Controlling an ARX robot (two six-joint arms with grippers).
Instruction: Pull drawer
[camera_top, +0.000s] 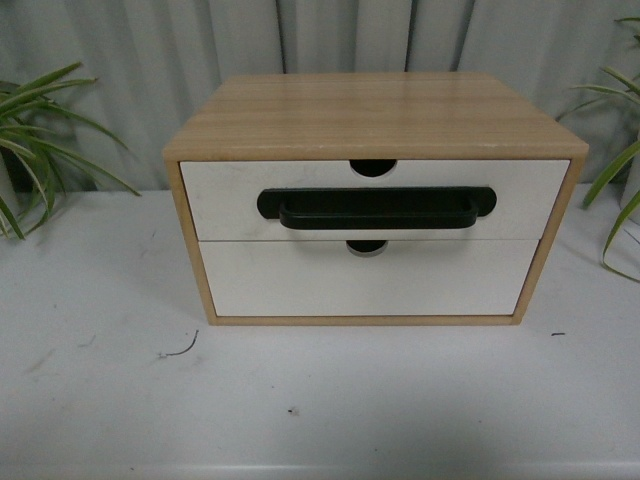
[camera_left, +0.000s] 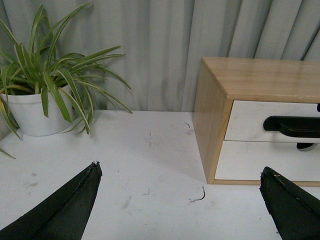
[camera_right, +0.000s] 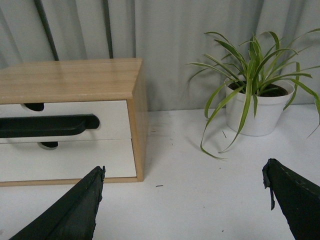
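**Left gripper (camera_left: 180, 169) and right gripper (camera_right: 183, 166) open and empty; drawer (camera_top: 230, 200) not yet pulled**

1. Gripper state. In each wrist view the two black fingers stand wide apart at the frame edges. Only bare table (camera_top: 300, 410) shows between them. Neither gripper holds or touches anything. Neither arm appears in the front view.

2. Drawer position. The drawer is the upper of two white fronts in the wooden cabinet (camera_top: 370, 110), which stands on the table facing the robot. Its black bar handle (camera_top: 375, 208) runs across the middle of the front, below the half-round notch (camera_top: 373, 167) in the top edge. The front appears to sit flush with the cabinet frame, so the drawer is judged fully shut. The lower drawer (camera_top: 370, 285) has no handle and is not the target.

3. Progress. No step of the task is complete. Both grippers are well short of the cabinet, the left one off to its left side and the right one off to its right.

4. Work left. One gripper must reach the handle, close around the bar and draw it straight toward the robot. A potted plant stands on each side, left plant (camera_left: 45, 95) and right plant (camera_right: 252, 95), both clear of the drawer front.
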